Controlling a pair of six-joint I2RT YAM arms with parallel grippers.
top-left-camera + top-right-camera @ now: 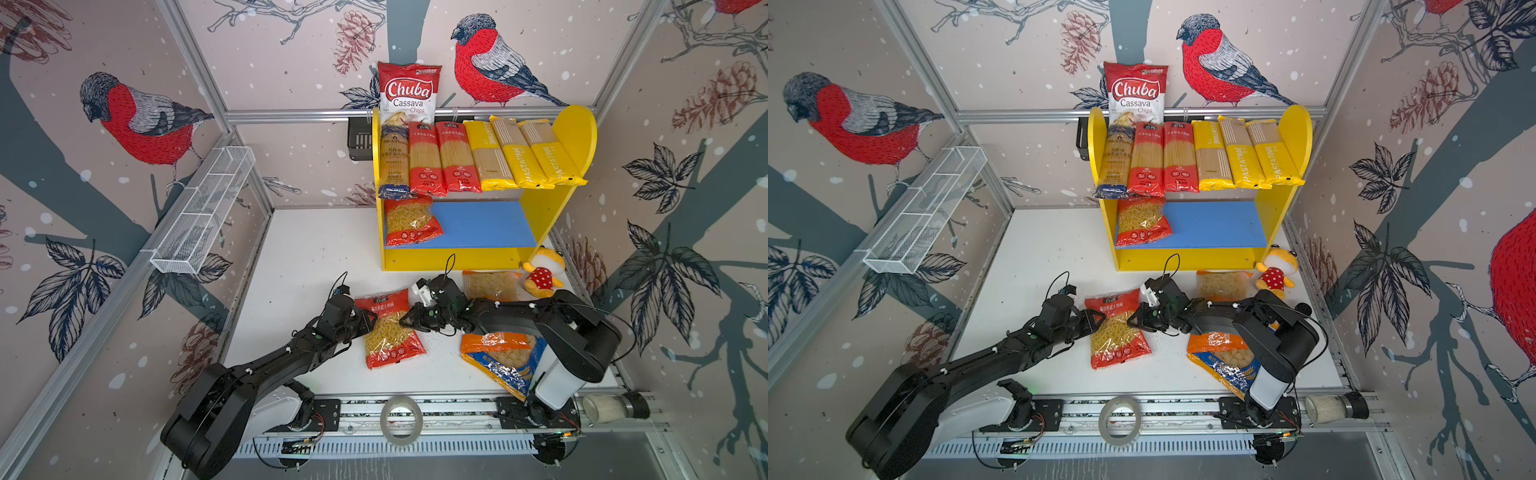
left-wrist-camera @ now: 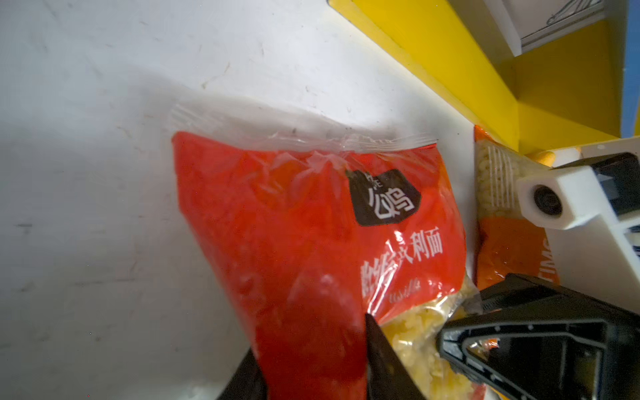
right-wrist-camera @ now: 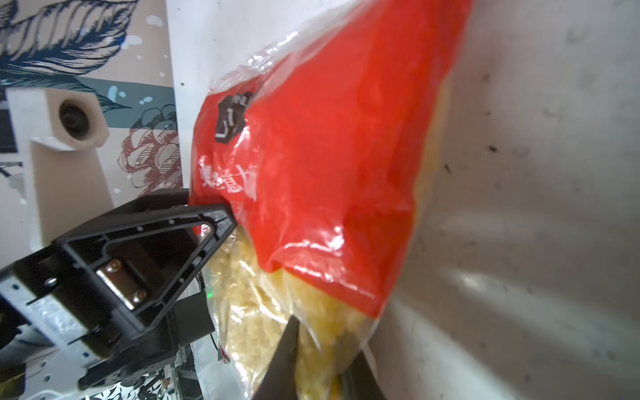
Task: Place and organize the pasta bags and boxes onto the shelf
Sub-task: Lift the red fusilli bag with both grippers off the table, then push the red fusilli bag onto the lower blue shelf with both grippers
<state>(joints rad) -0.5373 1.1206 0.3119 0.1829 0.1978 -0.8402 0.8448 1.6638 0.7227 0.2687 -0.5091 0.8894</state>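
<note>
Pick-up in hand: my left gripper [image 1: 371, 322] and right gripper [image 1: 405, 320] are each clamped on an opposite side edge of the red pasta bag [image 1: 392, 338] on the table [image 1: 299, 257] before the shelf [image 1: 449, 259]; in my judgement the next move calls for a level joint lift onto its blue lower board [image 1: 486, 224].

Walled on three sides with pale wallpaper [image 1: 291, 62] printed with red-breasted bullfinches [image 1: 141, 120], pinecones [image 1: 353, 41], dark leaves and grey-blue branches. Framed at the corners and along the back by aluminium rails [image 1: 291, 116]. Floored with a white tabletop [image 1: 316, 257], scuffed and speckled. Fitted on the left wall with a white wire-mesh rack [image 1: 203, 212], hung along the rail. Edged in front by a metal track [image 1: 457, 405]. Lit evenly, with soft shadows.
</note>
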